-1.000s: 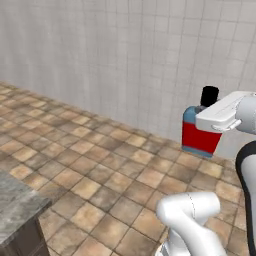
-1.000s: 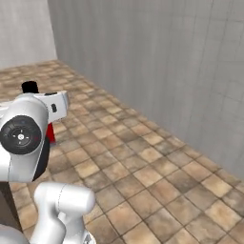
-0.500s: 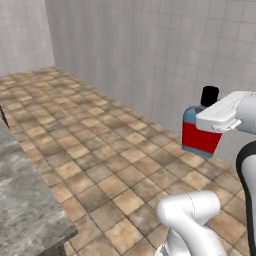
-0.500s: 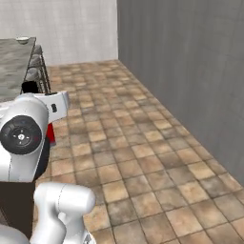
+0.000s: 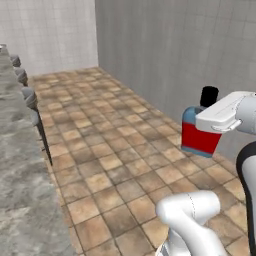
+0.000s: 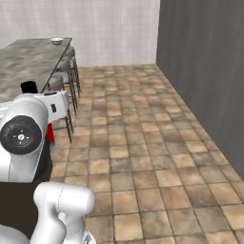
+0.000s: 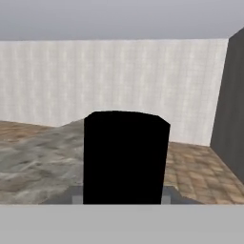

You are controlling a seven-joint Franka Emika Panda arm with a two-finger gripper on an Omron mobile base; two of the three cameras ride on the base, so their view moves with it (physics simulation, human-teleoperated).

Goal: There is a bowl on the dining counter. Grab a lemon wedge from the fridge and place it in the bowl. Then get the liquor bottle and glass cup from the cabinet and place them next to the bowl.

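tool (image 5: 210, 131) pinches one liquor bottle (image 5: 199, 135), held upright in the air above the tiled floor (image 5: 115, 150), its single black cap (image 7: 126, 157) up. one long dining desk (image 6: 28, 62) carries one bowl (image 6: 56, 41) at its far end, with a row of stools (image 6: 66, 76) alongside.

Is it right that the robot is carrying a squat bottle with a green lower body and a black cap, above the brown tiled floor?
Not quite: the lower body is red, not green. The left base view shows the squat bottle with a clear light-blue top, red lower body and black cap held in the end effector above the brown tiled floor.
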